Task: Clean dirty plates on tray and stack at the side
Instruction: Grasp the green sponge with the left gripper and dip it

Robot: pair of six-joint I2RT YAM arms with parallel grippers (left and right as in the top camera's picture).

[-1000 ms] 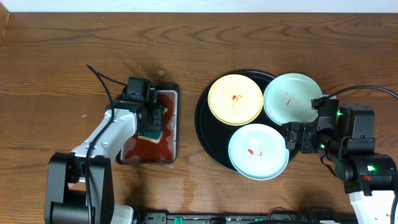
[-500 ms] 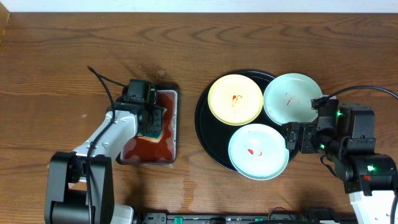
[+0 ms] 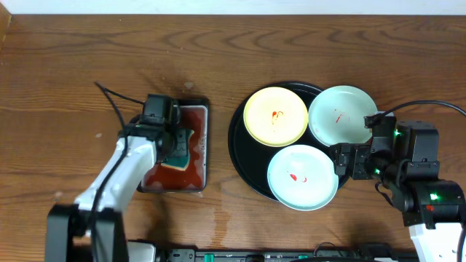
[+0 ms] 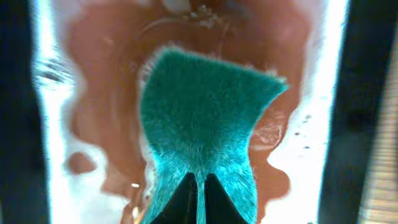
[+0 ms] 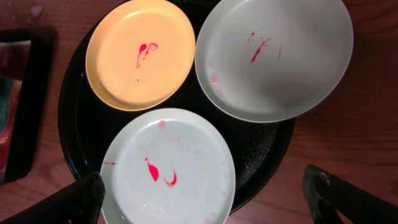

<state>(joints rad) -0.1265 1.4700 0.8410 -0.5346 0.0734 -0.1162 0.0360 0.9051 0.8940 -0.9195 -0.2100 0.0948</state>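
Note:
Three dirty plates lie on the round black tray [image 3: 240,156]: a pale yellow one [image 3: 275,116], a mint one [image 3: 342,115] at the back right and another mint one [image 3: 302,177] in front, all with red smears. My right gripper [image 3: 348,161] hangs open just right of the front plate. In the right wrist view the gripper [image 5: 205,199] straddles the front mint plate [image 5: 168,168], with the yellow plate [image 5: 140,53] and the back mint plate [image 5: 273,56] beyond. My left gripper [image 4: 200,180] is shut above a teal sponge [image 4: 205,112], away from the plates.
A small rectangular metal tray [image 3: 204,138] smeared with red sauce [image 4: 93,81] sits left of the black tray; the sponge [image 3: 179,149] and left gripper [image 3: 175,142] are over it. Bare wooden table surrounds both trays.
My left gripper's jaws have shut above the teal sponge over the small sauce tray, and the left arm has shifted slightly left. The right arm and plates have not moved.

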